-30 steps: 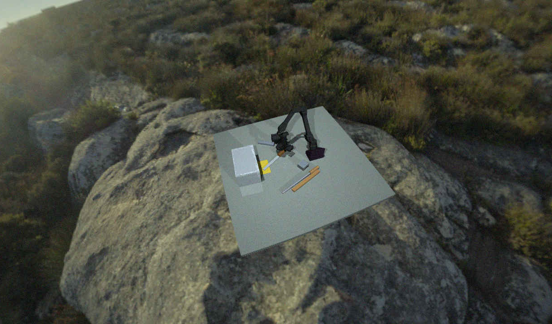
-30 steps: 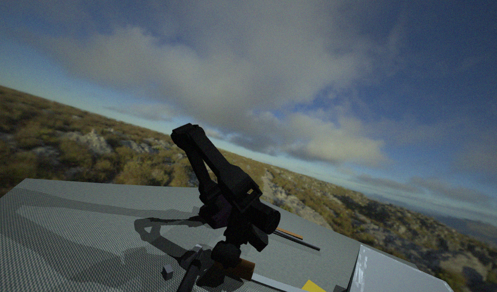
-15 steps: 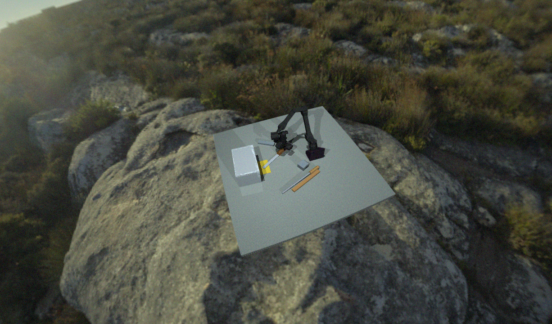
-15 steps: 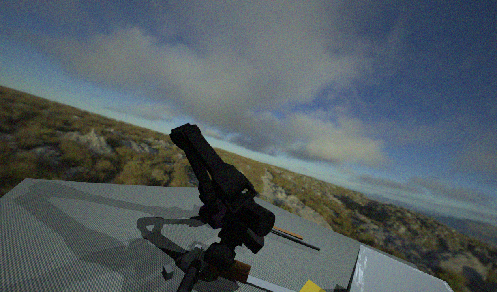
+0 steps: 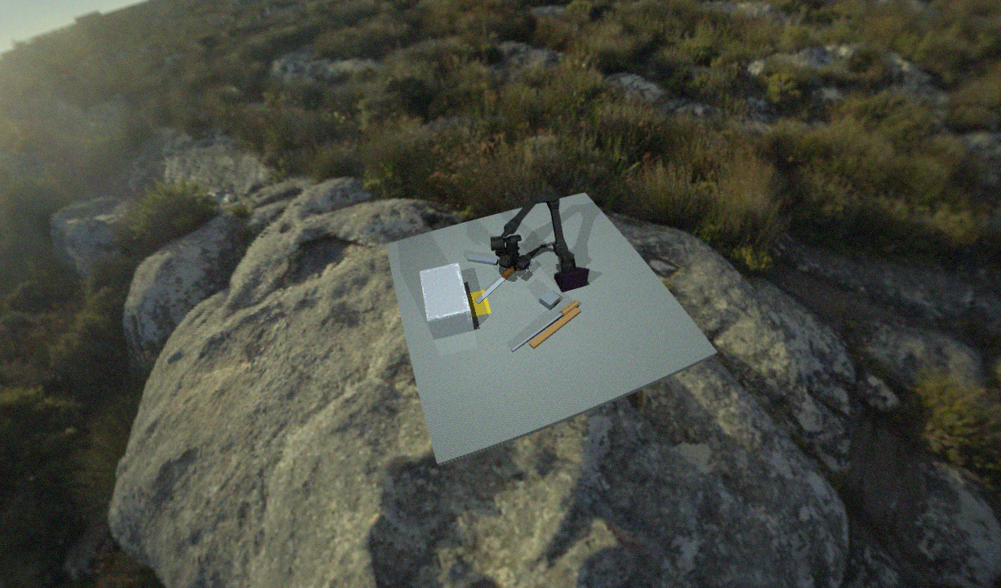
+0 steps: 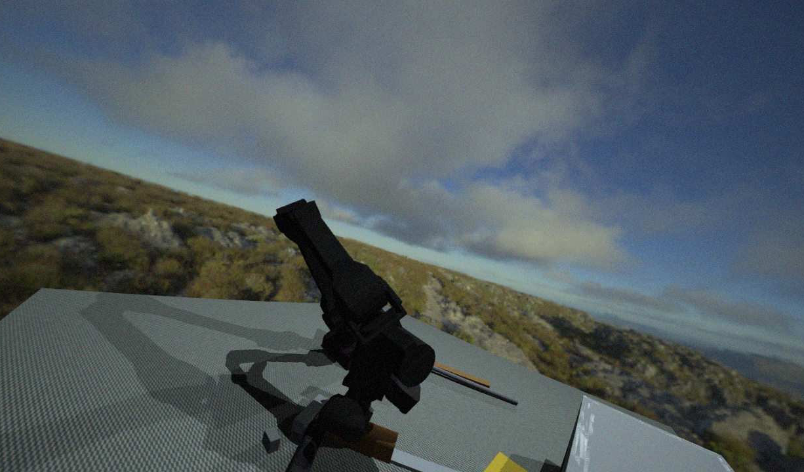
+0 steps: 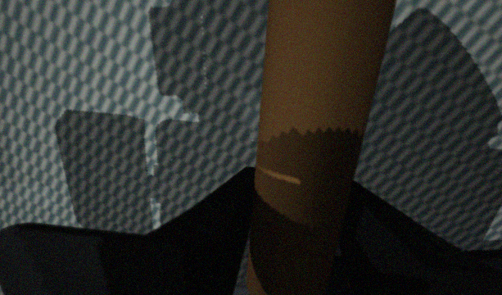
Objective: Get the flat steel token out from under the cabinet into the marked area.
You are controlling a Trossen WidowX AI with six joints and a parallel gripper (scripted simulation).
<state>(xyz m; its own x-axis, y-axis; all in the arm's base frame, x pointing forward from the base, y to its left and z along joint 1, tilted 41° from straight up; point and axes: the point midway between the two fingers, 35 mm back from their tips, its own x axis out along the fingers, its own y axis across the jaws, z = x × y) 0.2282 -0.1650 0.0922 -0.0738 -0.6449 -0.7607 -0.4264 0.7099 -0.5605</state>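
Note:
My gripper (image 5: 509, 271) (image 6: 345, 437) (image 7: 294, 182) is shut on the orange-brown handle (image 6: 381, 441) (image 7: 322, 82) of a tool with a long, flat, pale grey blade (image 5: 493, 287) (image 6: 419, 461). In the top view the blade points toward the white cabinet (image 5: 443, 292) (image 6: 645, 449), and its end shows over the yellow marked area (image 5: 482, 309) (image 6: 502, 463) in front of it. I cannot tell whether the blade touches the table. The steel token does not show in any view; the vent slots cannot be made out.
A grey rod (image 5: 533, 335) (image 6: 481, 389) with an orange handle lies beside an orange stick (image 5: 555, 327) (image 6: 466, 374) on the table (image 5: 562, 387). A grey block (image 5: 549, 299) lies near the arm's base (image 5: 571, 278). A pale bar (image 5: 482, 258) lies behind the gripper.

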